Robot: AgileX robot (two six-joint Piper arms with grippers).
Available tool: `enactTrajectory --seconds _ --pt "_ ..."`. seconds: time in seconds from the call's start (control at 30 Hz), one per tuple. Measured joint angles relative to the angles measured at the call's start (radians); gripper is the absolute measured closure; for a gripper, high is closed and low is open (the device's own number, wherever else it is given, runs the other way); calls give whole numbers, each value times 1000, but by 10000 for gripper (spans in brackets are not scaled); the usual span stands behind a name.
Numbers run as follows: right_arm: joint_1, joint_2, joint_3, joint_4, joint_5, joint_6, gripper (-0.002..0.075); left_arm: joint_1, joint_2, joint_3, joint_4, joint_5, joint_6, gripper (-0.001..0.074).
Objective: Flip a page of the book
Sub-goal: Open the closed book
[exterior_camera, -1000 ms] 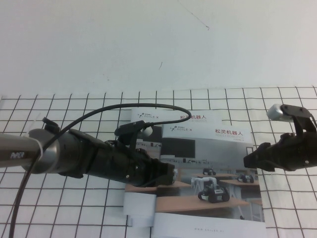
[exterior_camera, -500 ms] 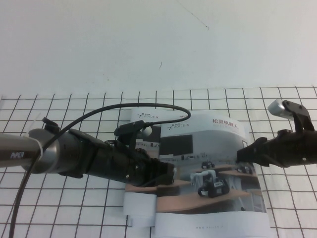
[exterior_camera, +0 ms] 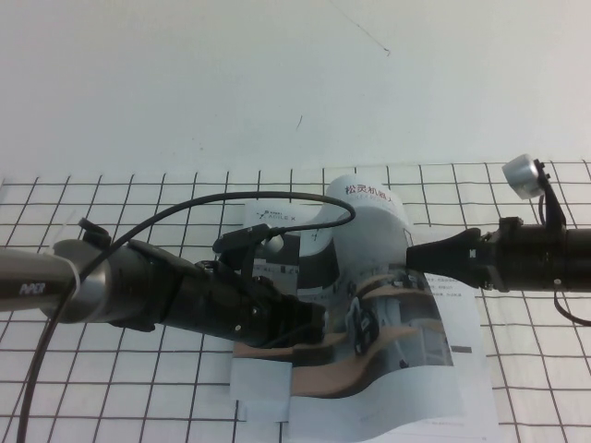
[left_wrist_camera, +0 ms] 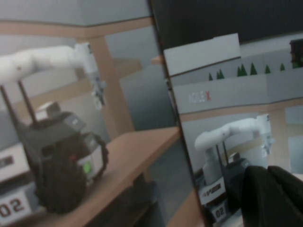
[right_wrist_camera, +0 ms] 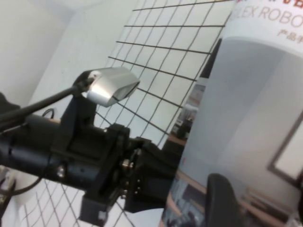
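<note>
The book (exterior_camera: 369, 406) lies near the front edge of the tabletop (exterior_camera: 111, 388), which is covered by a white sheet ruled with a black grid, and its bottom edge runs out of the high view. Just behind that, the left gripper (exterior_camera: 319, 325) rests low on the book's left part, pressing it down beside the spine; whether its fingers are apart or together cannot be told, though the left wrist view shows printed robot photos right under it. The page (exterior_camera: 369, 277) is lifted off the book and curls upward in an arch, its title band uppermost and bending toward the left. The right gripper (exterior_camera: 414, 256) reaches in from the right edge and is beside the raised page at its free edge, fingers (right_wrist_camera: 222, 198) about half open. Farther back, the grid ends and a plain white wall begins.
</note>
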Motion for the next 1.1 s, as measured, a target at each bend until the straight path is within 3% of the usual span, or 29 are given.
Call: enactTrajectory --seconds 0.27,0.6,0.7,0.87,1.1 --pt "0 26 0 0 127 -10 389 0 1 0 0 1 0 738" --pt "0 40 0 4 143 -23 398 0 1 0 0 2 -4 738" --pt "0 40 0 17 148 -31 466 0 1 0 0 2 -4 738" --pt "0 40 0 21 163 -27 673 0 1 0 0 5 -4 738" --pt "1 24 -2 23 163 42 711 0 -4 -2 20 5 -4 738"
